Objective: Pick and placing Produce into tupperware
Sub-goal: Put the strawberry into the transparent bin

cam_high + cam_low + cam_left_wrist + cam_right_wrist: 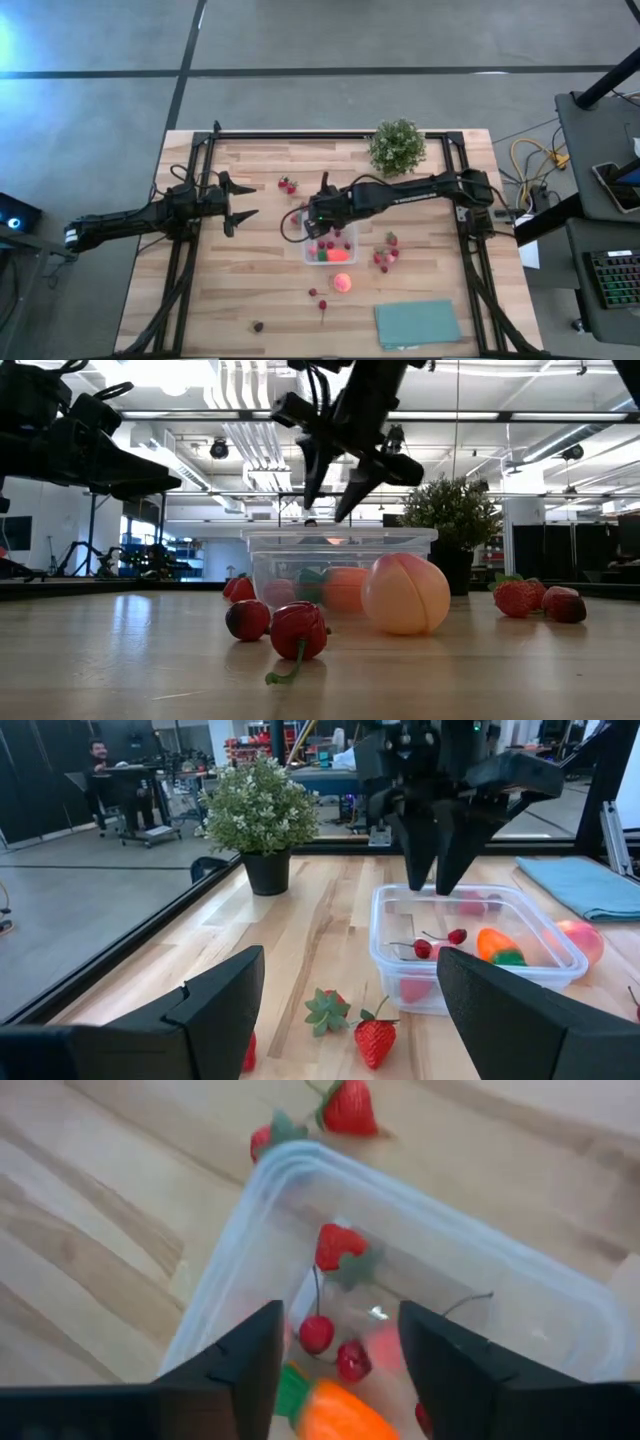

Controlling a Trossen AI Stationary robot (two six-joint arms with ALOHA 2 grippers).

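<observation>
Pale planked wood table (250, 290), and the right gripper (338, 1345) hovers over the tupperware (330, 245), fingers parted and holding nothing. Clear, rounded-corner plastic tub, mid-table, holding a strawberry (338, 1245), glossy cherries (316, 1334) and an orange carrot-like piece (335, 1415). Smooth peach ball (405, 594) sits just beside it. Left gripper (238, 201) waits wide open at the left. No readable writing anywhere.
</observation>
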